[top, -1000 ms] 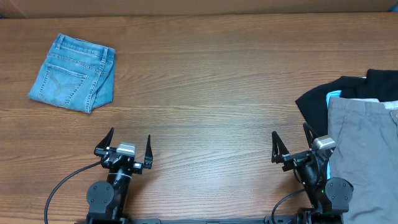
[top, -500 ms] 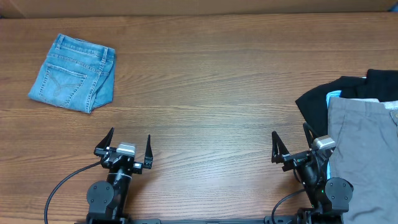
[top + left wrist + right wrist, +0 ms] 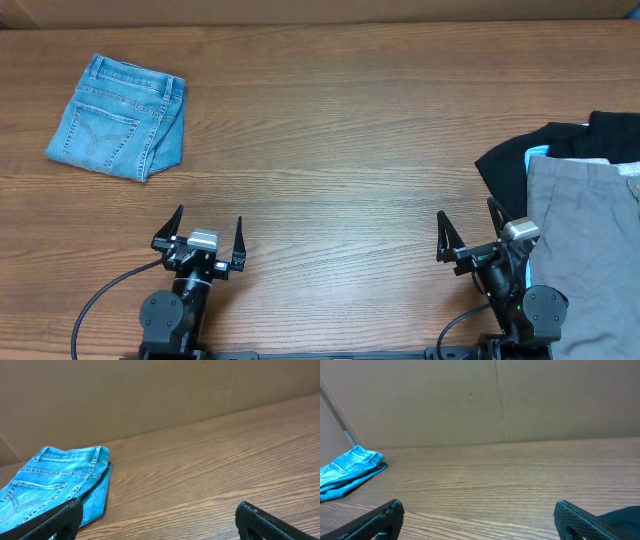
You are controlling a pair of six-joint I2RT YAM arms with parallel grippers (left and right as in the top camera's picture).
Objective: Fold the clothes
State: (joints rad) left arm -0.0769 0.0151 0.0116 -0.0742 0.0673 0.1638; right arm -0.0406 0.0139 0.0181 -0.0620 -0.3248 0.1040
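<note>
One folded denim shorts [image 3: 118, 117] — one grey shorts [image 3: 590, 240] atop black garments [image 3: 505, 165]

Wooden table [image 3: 350, 130] backed by brown cardboard wall [image 3: 470, 400]

One camera hangs high above the table [image 3: 350, 150] and looks straight down at the whole top. The two wrist cameras sit near the front edge, well above the wood, and look across the table at the brown wall [image 3: 150, 395]. All three views show the blue jean shorts [image 3: 118, 118] on the left.
</note>
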